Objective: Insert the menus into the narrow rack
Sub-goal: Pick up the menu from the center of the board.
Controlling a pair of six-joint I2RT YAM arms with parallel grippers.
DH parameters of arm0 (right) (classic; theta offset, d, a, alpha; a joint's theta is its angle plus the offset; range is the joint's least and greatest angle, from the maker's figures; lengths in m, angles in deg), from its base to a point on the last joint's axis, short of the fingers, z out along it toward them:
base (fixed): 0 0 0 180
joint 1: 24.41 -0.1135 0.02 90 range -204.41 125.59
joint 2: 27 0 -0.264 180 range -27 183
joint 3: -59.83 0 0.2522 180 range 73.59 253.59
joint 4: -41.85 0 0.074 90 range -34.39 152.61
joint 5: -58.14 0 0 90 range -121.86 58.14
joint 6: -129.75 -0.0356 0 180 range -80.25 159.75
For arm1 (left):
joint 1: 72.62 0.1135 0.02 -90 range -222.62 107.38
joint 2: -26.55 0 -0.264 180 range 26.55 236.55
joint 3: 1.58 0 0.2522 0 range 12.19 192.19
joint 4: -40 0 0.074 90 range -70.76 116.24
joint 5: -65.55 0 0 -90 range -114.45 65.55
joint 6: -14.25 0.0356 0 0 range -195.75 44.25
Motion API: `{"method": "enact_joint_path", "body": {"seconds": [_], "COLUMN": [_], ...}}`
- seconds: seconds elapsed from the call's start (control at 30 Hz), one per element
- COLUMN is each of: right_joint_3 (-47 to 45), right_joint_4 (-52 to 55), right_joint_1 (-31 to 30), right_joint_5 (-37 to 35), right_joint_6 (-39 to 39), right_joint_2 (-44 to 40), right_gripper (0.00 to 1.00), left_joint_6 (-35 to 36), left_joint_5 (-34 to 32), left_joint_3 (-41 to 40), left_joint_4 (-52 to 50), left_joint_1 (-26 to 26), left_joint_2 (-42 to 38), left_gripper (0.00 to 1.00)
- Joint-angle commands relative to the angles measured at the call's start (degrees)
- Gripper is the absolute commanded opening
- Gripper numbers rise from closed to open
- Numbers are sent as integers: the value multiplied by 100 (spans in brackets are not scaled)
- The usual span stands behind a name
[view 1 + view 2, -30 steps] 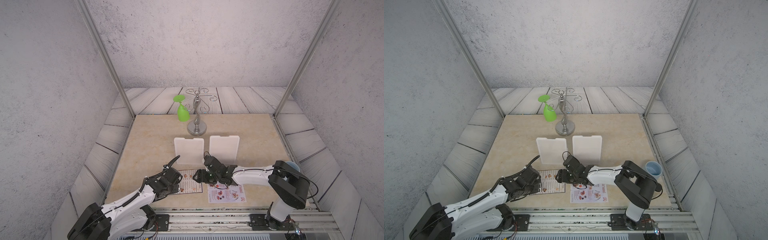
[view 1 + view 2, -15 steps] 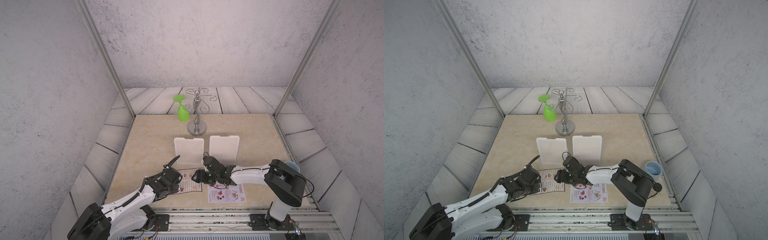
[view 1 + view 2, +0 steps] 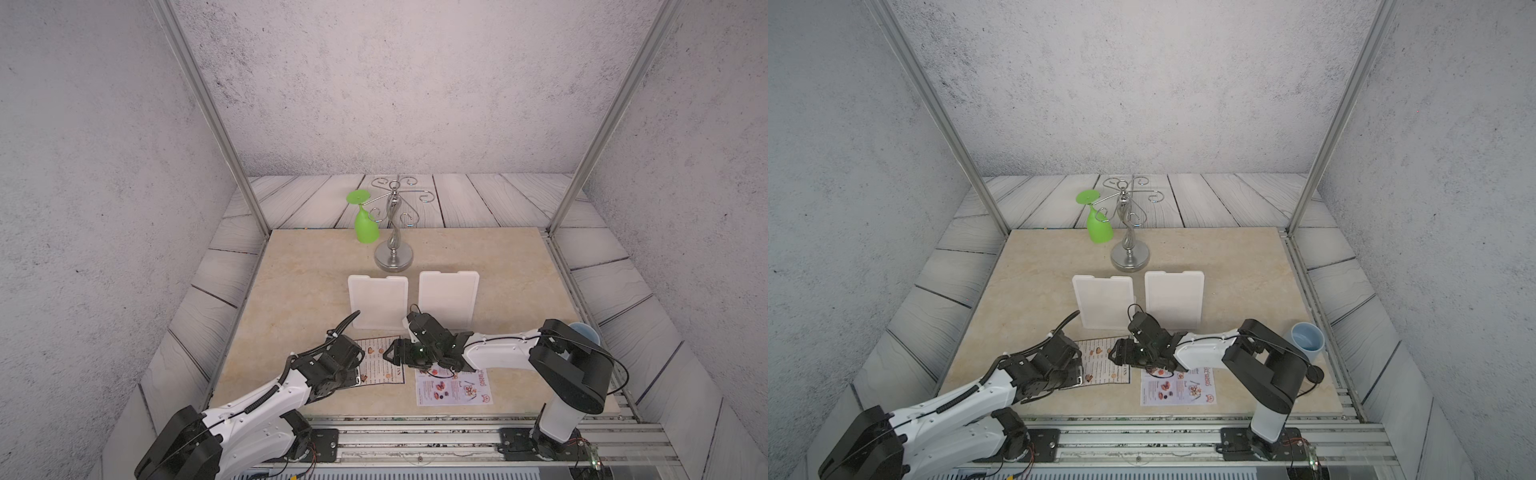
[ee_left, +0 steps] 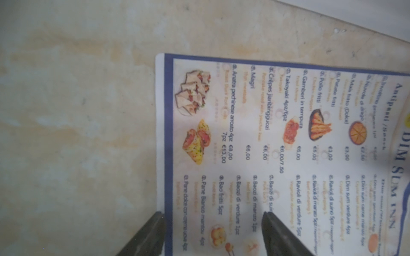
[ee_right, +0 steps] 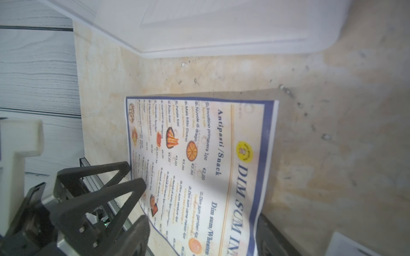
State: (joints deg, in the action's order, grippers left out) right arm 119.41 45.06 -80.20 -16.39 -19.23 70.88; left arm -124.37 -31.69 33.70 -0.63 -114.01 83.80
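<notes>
Tabletop (image 3: 311, 291): bordered menu (image 3: 382, 368), lilac menu (image 3: 451, 388), white panels (image 3: 378, 301), stand (image 3: 393, 257).

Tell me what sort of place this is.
Likely a lab robot cell staged as a restaurant table: aluminium frame posts and plain panels enclose it, arms mount on a front rail, props include a DIM SUM INN menu.

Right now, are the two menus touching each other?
Apart. Both top views show bare table between the DIM SUM INN menu and the SPECIAL MENU.
</notes>
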Motion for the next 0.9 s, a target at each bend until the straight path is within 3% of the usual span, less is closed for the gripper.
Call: {"method": "enact_joint_path", "body": {"seconds": [0.0,0.27,0.87], "right_joint_3": [-86,-264,-246], "right_joint_4": [-97,-224,-743], "right_joint_1": [21,17,21], "right_joint_5": [-74,-17,337], "right_joint_6": [0,47,80], "right_joint_2": [-407,-620,-180], "right_gripper": [75,75,70], "left_joint_6": [-41,-36,-16], "left_joint_5": [232,245,268], "left_joint_3": [-169,-192,-210], "left_joint_4": [-101,-94,-68], "left_joint_1": [-36,-36,-36], "left_joint_2": [37,20,-62], "left_gripper": [72,72,71]}}
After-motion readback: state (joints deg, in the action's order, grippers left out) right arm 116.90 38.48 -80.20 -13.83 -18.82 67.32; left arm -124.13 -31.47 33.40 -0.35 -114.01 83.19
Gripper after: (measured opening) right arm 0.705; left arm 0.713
